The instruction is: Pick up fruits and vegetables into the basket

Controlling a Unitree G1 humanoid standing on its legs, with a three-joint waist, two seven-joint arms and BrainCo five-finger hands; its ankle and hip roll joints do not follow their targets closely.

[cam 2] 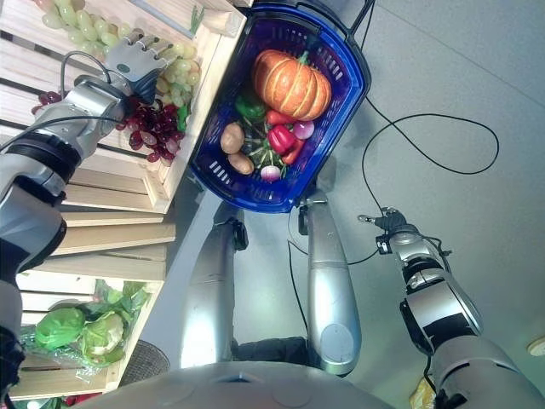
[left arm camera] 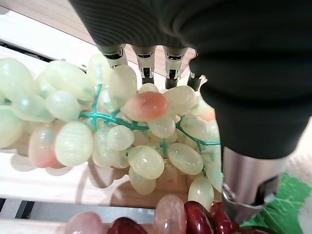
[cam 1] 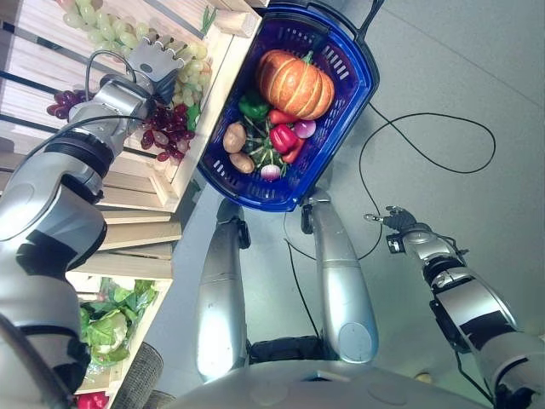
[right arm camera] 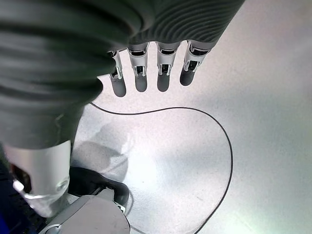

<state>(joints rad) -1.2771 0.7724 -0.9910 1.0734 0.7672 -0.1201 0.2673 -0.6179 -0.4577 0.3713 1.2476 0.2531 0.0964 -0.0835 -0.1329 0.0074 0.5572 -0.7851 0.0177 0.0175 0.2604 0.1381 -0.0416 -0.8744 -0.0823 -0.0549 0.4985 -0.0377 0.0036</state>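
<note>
A blue basket (cam 1: 364, 81) stands on the floor beside a wooden crate (cam 1: 223, 68). It holds a pumpkin (cam 1: 295, 83), a green pepper (cam 1: 253, 106), a red pepper (cam 1: 283, 136), two potatoes (cam 1: 234, 136) and a red onion (cam 1: 305, 128). My left hand (cam 1: 156, 60) reaches into the crate, its straight fingers (left arm camera: 145, 61) resting on a bunch of green grapes (left arm camera: 122, 126), thumb apart beside the bunch. Dark red grapes (cam 1: 166, 128) lie just below the hand. My right hand (cam 1: 400, 223) hangs open over the grey floor, holding nothing.
The crate sits on slatted wooden shelves (cam 1: 136, 221). On a lower shelf lie green lettuces (cam 2: 81, 328). A fake green leaf (left arm camera: 278, 204) lies by the red grapes.
</note>
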